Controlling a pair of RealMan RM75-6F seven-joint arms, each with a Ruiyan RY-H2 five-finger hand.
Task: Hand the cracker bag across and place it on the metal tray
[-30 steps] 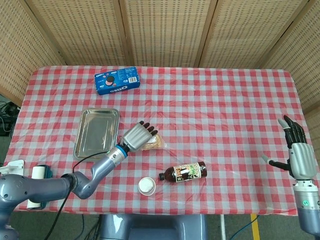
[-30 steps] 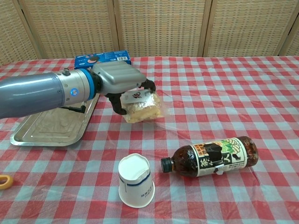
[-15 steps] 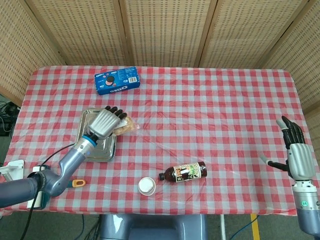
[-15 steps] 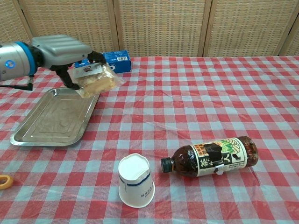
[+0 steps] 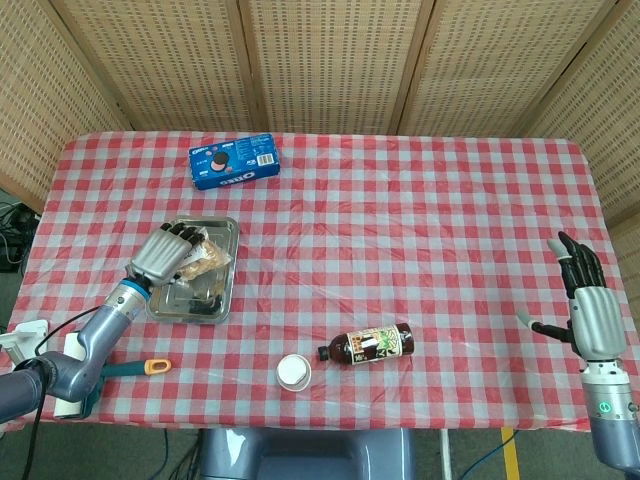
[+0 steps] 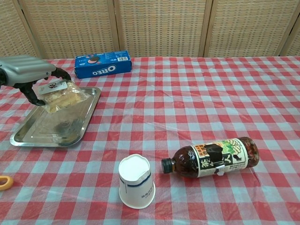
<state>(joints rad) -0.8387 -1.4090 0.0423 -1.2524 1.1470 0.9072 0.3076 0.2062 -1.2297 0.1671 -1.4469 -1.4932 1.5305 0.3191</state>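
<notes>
Checkered table (image 5: 420, 230): one cracker bag (image 6: 61, 97), one metal tray (image 6: 56, 131).

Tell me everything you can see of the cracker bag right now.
The cracker bag is a small clear plastic pouch of pale tan crackers, with a white printed label near its top. The left hand grips it from above at the label end. It hangs tilted over the metal tray; whether its low end touches the tray is unclear. Nothing else touches it.

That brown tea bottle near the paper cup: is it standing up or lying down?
Lying down. The bottle rests on its side on the checked cloth, its cap toward the upside-down paper cup without touching it.
</notes>
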